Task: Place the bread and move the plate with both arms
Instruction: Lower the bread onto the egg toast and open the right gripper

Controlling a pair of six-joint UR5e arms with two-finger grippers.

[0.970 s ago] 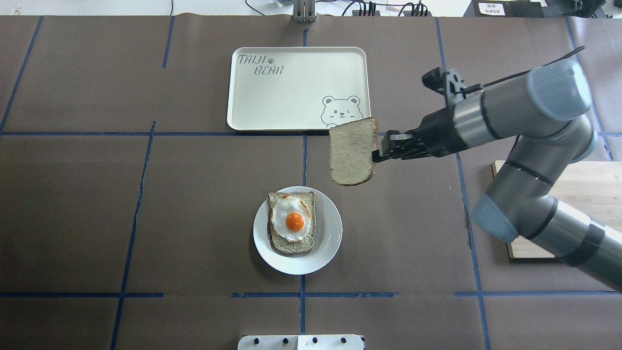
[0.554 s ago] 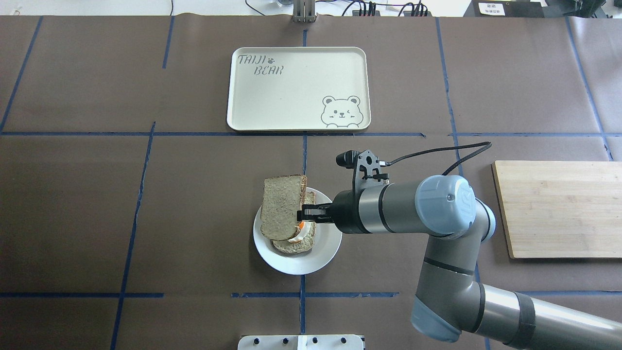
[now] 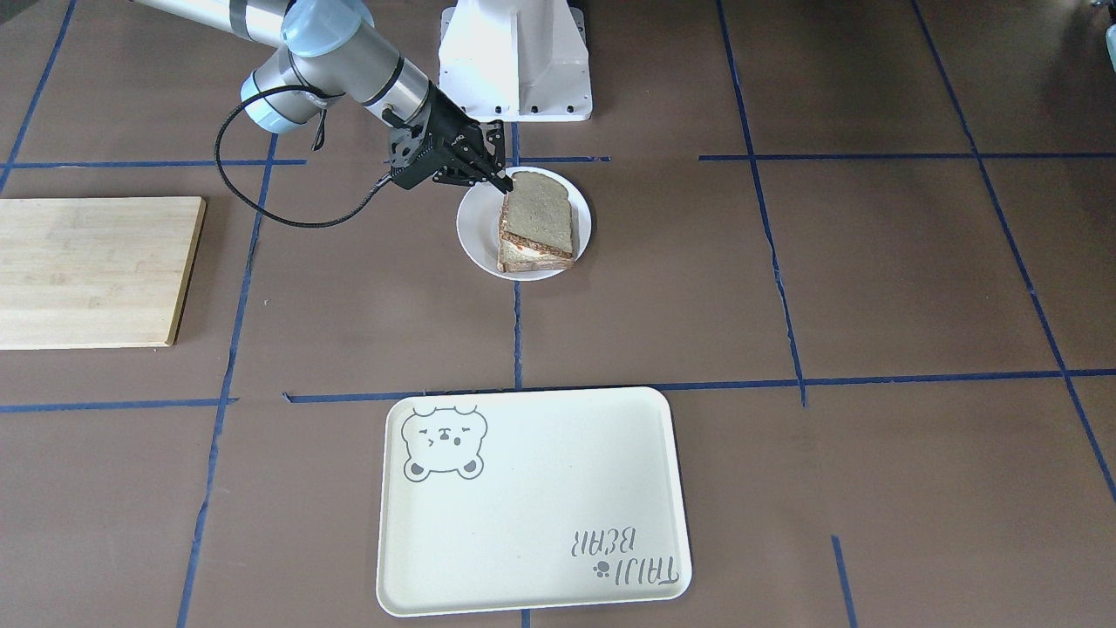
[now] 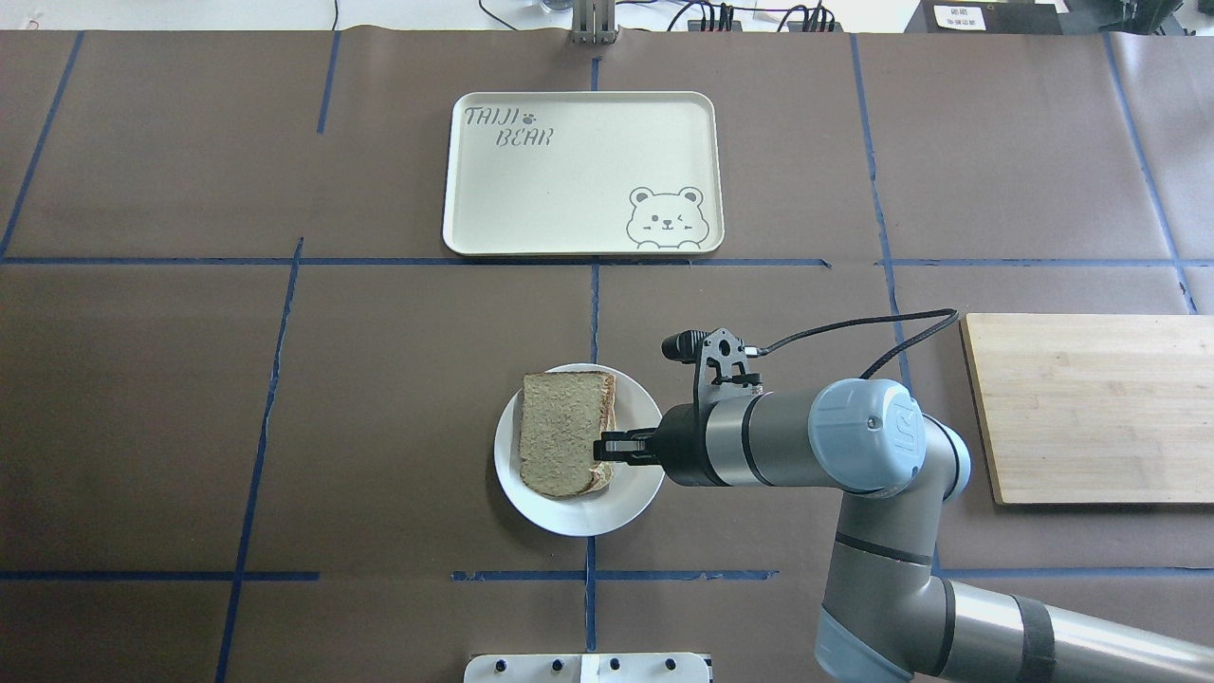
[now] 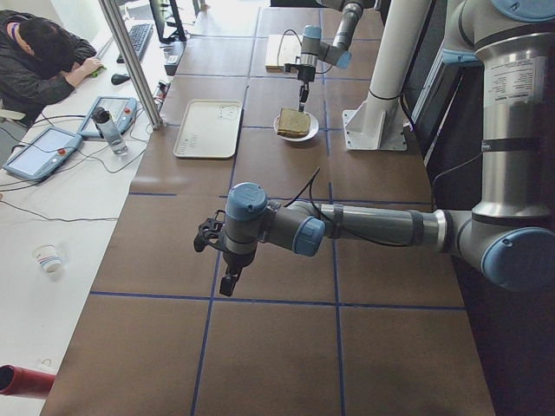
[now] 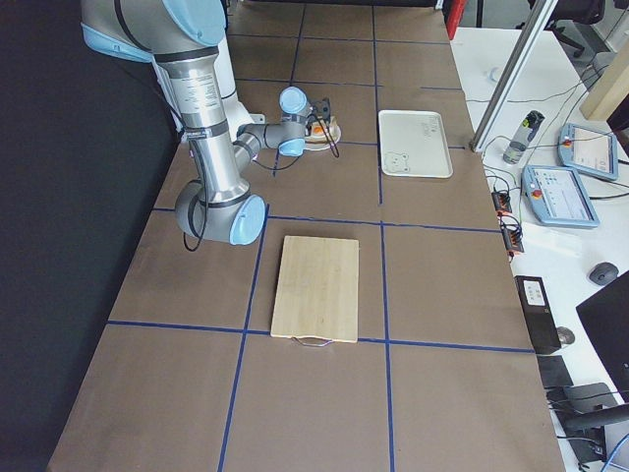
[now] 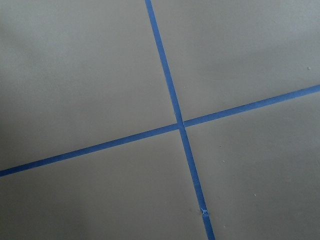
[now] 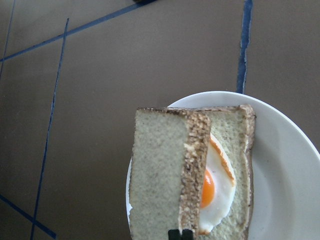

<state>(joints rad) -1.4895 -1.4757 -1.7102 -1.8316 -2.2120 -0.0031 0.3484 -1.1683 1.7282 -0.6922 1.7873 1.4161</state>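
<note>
On the desk [image 4: 285,427], bread [image 4: 560,427] now lies over the egg toast [image 8: 243,165], right tool [image 4: 599,446] still pinching it; release next.

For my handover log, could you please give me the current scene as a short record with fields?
bread: over the egg toast, tilted, with the pincer-side edge raised
right pincer: shut on the bread's edge, above the plate
plate: carries the egg toast
left pincer: over bare table, far from the plate; cannot tell whether open or shut
tray: beyond the plate, apart from it
wooden board: on the robot's right
</note>
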